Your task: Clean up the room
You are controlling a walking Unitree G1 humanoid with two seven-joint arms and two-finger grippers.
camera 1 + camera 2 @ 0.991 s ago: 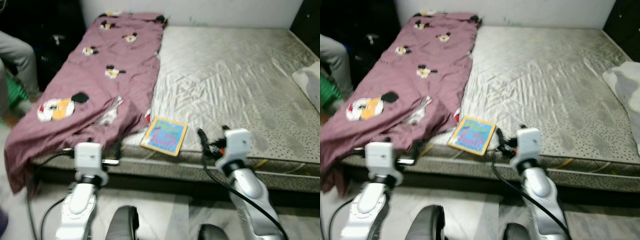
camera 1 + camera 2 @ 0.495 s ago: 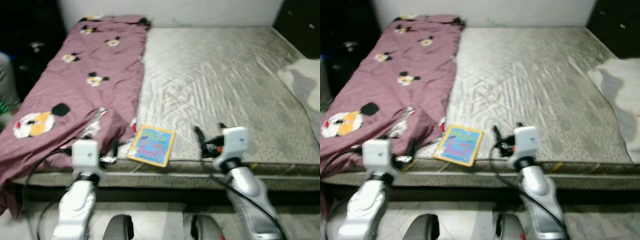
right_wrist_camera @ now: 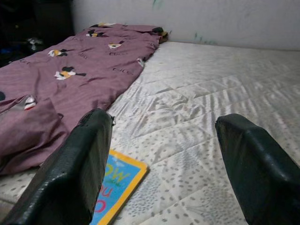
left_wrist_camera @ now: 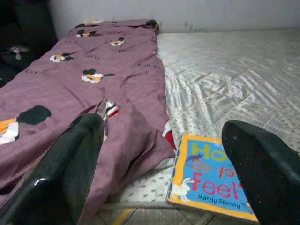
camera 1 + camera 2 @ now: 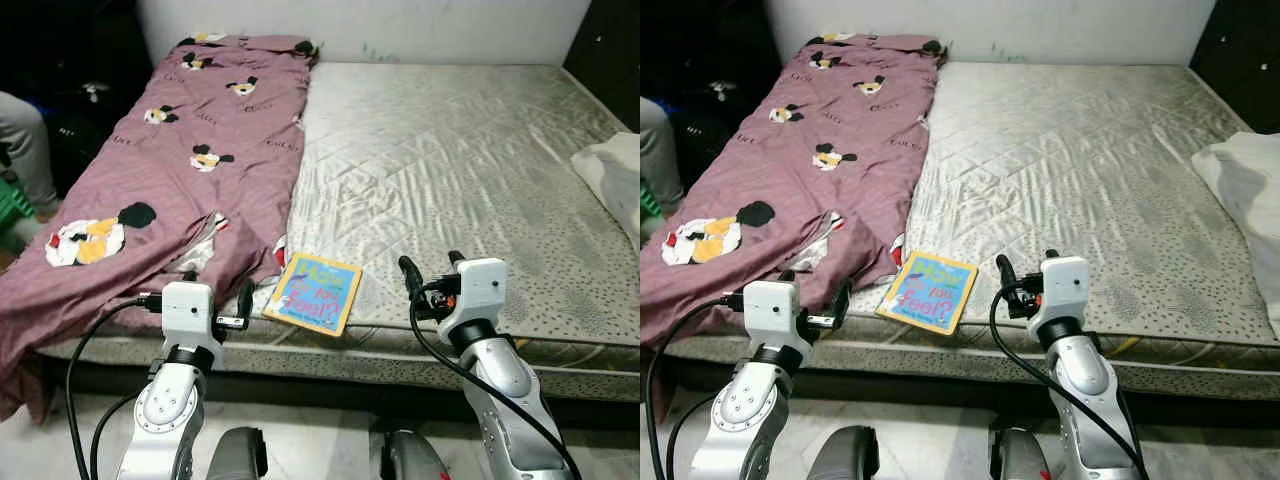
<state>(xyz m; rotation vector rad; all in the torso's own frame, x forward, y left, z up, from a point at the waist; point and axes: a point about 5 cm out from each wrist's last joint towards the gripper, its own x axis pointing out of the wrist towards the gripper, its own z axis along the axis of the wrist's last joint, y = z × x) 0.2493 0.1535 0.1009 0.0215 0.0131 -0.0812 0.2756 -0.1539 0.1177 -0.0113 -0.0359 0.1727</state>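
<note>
Your target is the picture book, lying flat at the near edge of the mattress, just right of the maroon sheet; both the left gripper and right gripper hover with fingers spread, holding nothing; come in low with the left one, slide a finger under the overhanging cover, avoid snagging the sheet.

Bare grey quilted mattress, white wall behind, pale tiled floor.
</note>
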